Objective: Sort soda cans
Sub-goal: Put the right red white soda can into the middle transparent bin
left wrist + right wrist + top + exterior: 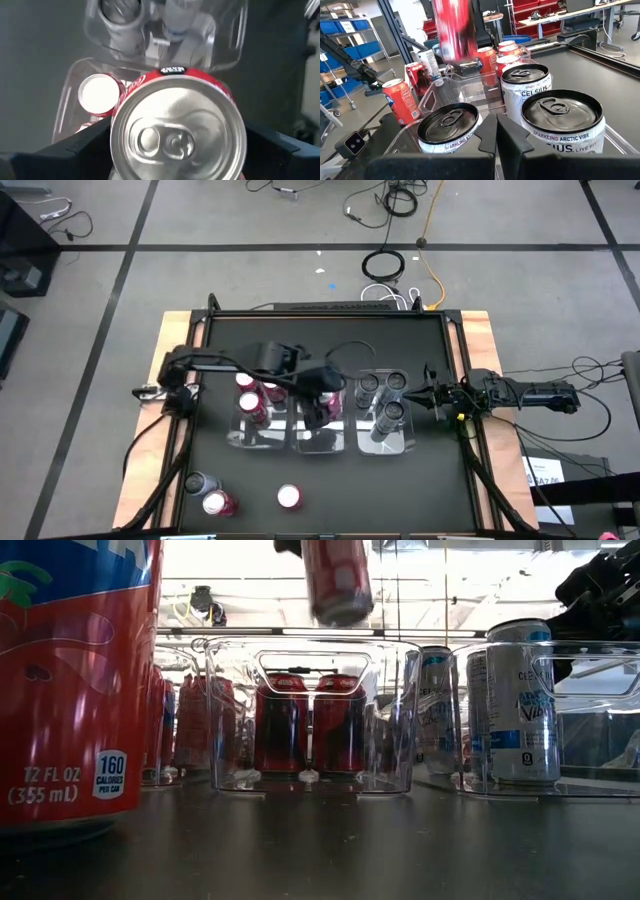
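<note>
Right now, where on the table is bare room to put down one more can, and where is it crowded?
Free: the dark mat in front of the right bin, and the strip behind the three bins. Crowded: the left bin, holding red cans, the middle bin under the left gripper with its red can, and the front left corner with three loose cans.

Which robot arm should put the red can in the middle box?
The left one. Its pincer already holds a red can up above the middle clear bin, where other red cans stand. The right pincer is shut and empty, waiting beside the bin of silver cans.
</note>
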`<state>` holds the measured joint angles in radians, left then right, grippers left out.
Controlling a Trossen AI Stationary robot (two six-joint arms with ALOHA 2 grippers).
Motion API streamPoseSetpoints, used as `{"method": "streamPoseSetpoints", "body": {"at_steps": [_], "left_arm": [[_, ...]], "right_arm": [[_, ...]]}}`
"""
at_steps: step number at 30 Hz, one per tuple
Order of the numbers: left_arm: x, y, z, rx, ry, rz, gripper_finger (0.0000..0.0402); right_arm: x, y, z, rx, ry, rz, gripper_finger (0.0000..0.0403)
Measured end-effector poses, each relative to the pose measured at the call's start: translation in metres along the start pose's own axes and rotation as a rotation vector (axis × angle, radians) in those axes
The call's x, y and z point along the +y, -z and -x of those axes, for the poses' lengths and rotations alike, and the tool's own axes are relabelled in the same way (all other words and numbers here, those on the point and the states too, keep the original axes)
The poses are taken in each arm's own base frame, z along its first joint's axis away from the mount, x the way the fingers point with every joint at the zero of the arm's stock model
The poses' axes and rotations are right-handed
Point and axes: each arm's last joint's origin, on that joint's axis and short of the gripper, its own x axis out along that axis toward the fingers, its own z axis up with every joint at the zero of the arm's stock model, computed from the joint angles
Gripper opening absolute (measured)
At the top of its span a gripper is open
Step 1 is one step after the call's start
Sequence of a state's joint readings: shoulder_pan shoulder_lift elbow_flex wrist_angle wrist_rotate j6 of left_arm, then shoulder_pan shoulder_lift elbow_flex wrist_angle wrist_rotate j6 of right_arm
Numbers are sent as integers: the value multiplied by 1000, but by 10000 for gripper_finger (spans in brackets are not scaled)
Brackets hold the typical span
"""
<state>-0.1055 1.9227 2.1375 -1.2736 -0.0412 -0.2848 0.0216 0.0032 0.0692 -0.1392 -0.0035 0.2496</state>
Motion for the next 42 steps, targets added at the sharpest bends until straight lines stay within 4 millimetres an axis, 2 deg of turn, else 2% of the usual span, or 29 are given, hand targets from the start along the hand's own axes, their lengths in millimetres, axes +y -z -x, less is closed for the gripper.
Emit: {"method": "streamPoseSetpoints", "body": {"at_steps": [7,14,21,24,42], "left_arm": [[0,-4,-56,127,-19,-103,344],[-1,-1,-106,234,-54,-116,344],[0,3,-137,291,-111,-120,345],[1,4,-144,300,-139,-124,345],[0,-2,-145,233,-142,-93,345]], "right_arm": [[0,0,0,0,1,0,4],[0,0,0,0,1,0,4],[0,0,0,0,1,0,4],[0,0,0,0,1,0,4],[0,0,0,0,1,0,4]]}}
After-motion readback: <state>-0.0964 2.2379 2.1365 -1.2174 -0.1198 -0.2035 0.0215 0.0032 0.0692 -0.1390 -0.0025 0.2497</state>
